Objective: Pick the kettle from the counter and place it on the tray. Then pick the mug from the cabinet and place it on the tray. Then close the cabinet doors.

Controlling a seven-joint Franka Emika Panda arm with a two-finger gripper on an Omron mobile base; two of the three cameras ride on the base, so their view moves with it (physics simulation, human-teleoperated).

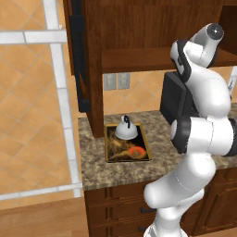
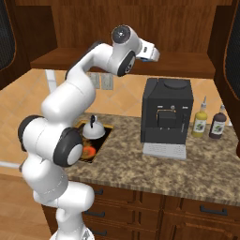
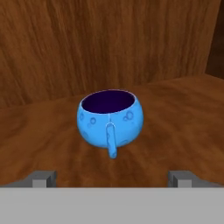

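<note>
**Kettle** [image 1: 125,129]: upright on the tray [image 1: 142,150], at the end toward the wall. This step reads as done.

**Tray**: flat on the bench [image 1: 125,169], beside the cabinet [image 1: 139,23] side wall; its long axis runs from the wall toward the bench's front edge.

**Mug** [image 3: 110,117]: upright on the cabinet shelf [image 3: 183,113], near the wooden back wall, mouth up and dark inside. Its handle points straight at the hand camera, away from the back wall. The body is squat and round, so there is no marked long axis; the handle strap stands vertical. Not yet lifted, so this step is in hand.

**Hand** [image 3: 112,178]: fingertips set wide apart, released, holding nothing. They sit short of the mug, one to each side of its line. In the right base view the hand [image 2: 149,52] is raised to shelf height and reaches into the cabinet.

**Cabinet doors** [image 1: 78,60]: open, the left one swung out beside the cabinet. Closing them remains to be done.

**Other stock on the bench**: a black coffee machine [image 2: 166,115] and two bottles [image 2: 208,123] to its right.
</note>
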